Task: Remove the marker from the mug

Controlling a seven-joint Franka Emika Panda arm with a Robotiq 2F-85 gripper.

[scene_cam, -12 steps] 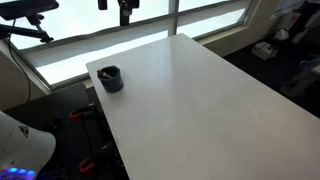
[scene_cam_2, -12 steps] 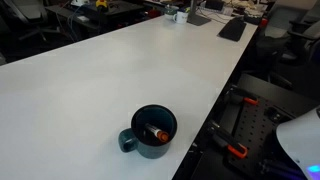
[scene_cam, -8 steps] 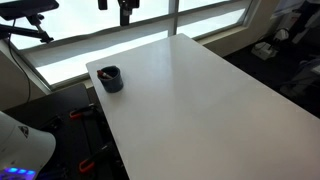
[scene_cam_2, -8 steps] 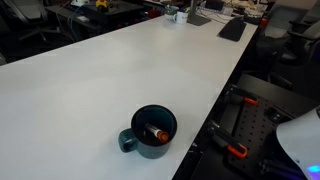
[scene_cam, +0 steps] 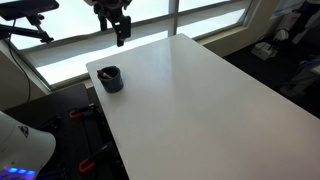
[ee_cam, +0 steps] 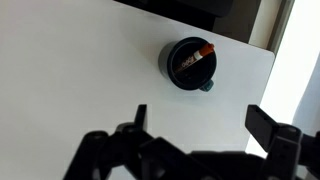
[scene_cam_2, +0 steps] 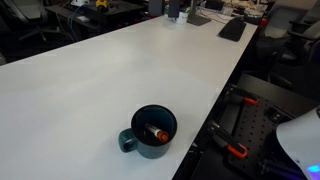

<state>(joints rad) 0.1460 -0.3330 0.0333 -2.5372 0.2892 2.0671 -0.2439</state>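
Note:
The dark navy mug [scene_cam: 110, 78] stands near a corner of the white table [scene_cam: 200, 100]. It also shows in an exterior view [scene_cam_2: 152, 132] and in the wrist view [ee_cam: 192, 63]. The orange-capped marker [scene_cam_2: 156, 133] lies inside the mug, leaning on its wall; it shows in the wrist view [ee_cam: 198, 56]. My gripper [scene_cam: 120, 32] hangs high above the table's far edge, apart from the mug. In the wrist view the gripper [ee_cam: 200, 122] is open and empty, with the mug beyond the fingertips.
Bright windows run behind the table [scene_cam: 60, 45]. Dark equipment and red clamps lie on the robot's black stand beside the table edge [scene_cam_2: 245, 120]. Desks with clutter stand at the far end [scene_cam_2: 215, 12].
My gripper has come down into view in an exterior view, lower than before. The mug and marker have not moved.

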